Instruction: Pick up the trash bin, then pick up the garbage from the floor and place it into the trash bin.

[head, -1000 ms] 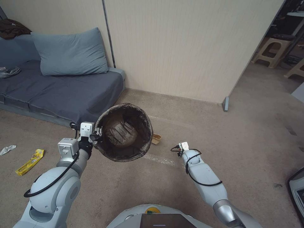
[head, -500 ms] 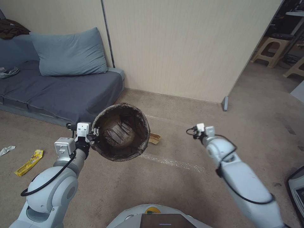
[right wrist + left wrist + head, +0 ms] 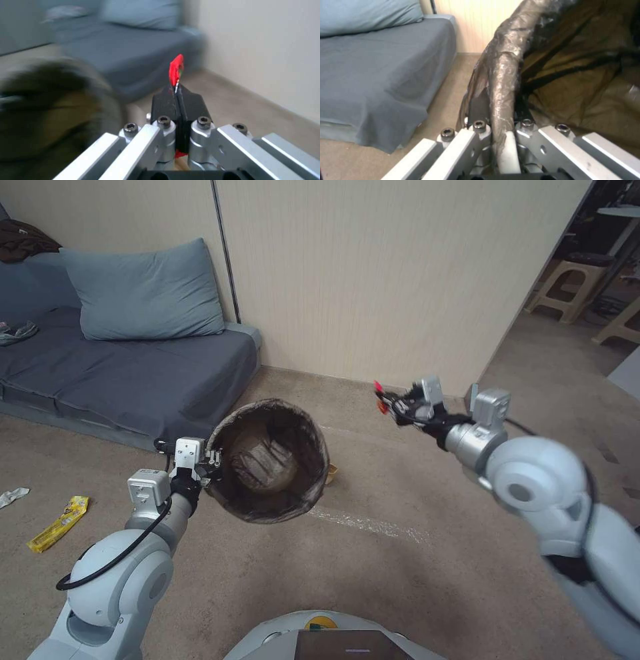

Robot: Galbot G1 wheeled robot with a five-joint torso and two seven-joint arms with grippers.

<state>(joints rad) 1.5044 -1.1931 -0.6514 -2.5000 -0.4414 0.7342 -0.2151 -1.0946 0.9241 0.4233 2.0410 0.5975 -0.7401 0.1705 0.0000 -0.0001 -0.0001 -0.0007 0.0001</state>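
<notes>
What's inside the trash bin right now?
The trash bin, gripped at its rim by the left gripper, shows its dark bag liner and a crumpled, ridged item at the bottom. Anything beneath that is covered.

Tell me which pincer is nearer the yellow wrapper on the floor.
Left. The left pincer, clamped on the bin rim, hangs near the yellow wrapper; the right pincer, pinching a red scrap, is raised far across.

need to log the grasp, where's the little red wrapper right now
The red wrapper is pinched in the right gripper, held in the air on the robot's right, beside and above the trash bin that the left gripper holds.
</notes>
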